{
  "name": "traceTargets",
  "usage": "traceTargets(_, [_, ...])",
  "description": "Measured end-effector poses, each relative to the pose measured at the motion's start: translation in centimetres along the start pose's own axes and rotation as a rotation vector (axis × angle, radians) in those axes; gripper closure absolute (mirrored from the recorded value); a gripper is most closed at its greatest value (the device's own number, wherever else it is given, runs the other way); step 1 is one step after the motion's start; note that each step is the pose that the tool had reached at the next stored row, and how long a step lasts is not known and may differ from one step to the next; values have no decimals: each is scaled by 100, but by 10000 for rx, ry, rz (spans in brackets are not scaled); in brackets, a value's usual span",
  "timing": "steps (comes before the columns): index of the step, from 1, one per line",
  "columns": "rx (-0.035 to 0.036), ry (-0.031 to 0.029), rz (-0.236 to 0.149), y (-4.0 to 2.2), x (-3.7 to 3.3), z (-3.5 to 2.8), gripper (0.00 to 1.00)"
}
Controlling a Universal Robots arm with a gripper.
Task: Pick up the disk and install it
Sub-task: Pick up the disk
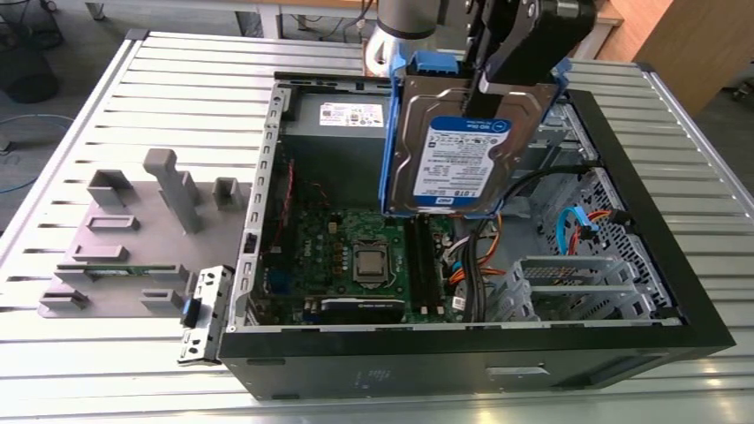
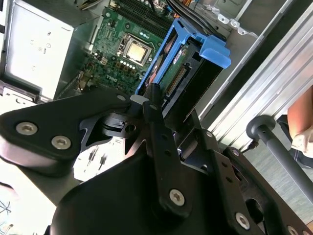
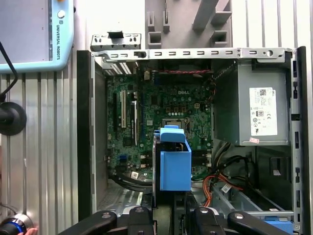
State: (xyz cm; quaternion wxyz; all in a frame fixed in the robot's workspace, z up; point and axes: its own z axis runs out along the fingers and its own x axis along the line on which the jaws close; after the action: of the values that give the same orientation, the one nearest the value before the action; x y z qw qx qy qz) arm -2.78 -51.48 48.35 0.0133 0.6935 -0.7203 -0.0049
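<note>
The pincer [image 1: 509,84] is clamped shut on the upper end of the disk [image 1: 457,159], its jaws apparently pressing the two broad faces. The drive hangs upright in the air over the open computer case [image 1: 471,340], clear of everything inside.

I'd judge the disk stiff and dense for its size. Its smooth metal faces could slip, and the drive would not forgive a knock. The blue carrier [image 3: 174,164] round it looks like springy plastic, so the metal body is the safer place to hold, away from the connector end.

The case lies on its side on the ribbed tabletop [image 1: 94,371] with its panel off. Inside are the motherboard [image 1: 353,247], a grey power-supply box [image 1: 342,119] at the far end, a tangle of orange, blue and black cables [image 1: 566,221], and a metal drive cage [image 1: 566,283] toward the exterior view's right. A grey fixture block [image 1: 130,221] sits beside the case.
</note>
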Motion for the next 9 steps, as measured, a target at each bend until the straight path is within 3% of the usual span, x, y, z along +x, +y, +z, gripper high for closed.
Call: traceTargets(9, [0, 0, 1, -6, 146, 16, 65])
